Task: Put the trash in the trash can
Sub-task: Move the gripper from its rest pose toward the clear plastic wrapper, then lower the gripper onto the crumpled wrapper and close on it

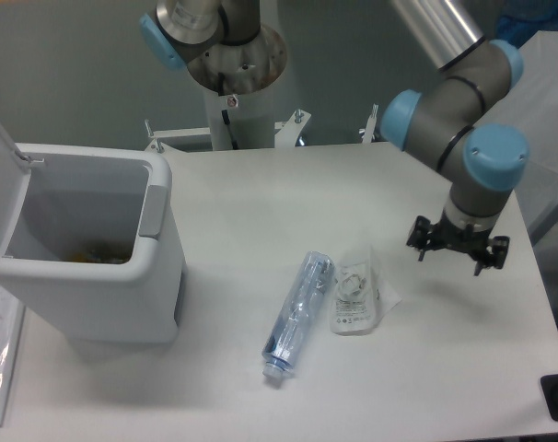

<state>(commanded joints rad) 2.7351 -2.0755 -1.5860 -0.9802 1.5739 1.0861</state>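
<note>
The bottle is thin clear plastic with a bluish tint, crumpled and glossy, closed by an opaque blue cap. The pouch is flat clear plastic film, shiny, with dark print. The trash can is smooth pale grey-white moulded plastic with a satin finish and a grey latch. The table is matt white. The arm shows brushed grey metal with smooth light-blue plastic caps

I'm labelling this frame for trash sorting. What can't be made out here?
- Trash can contents: only a yellowish scrap shows; its front wall hides the rest.
- Pouch print: too small to read.
- Hand: too small to tell whether open or shut.
- Lid: cut off by the left edge.
</note>
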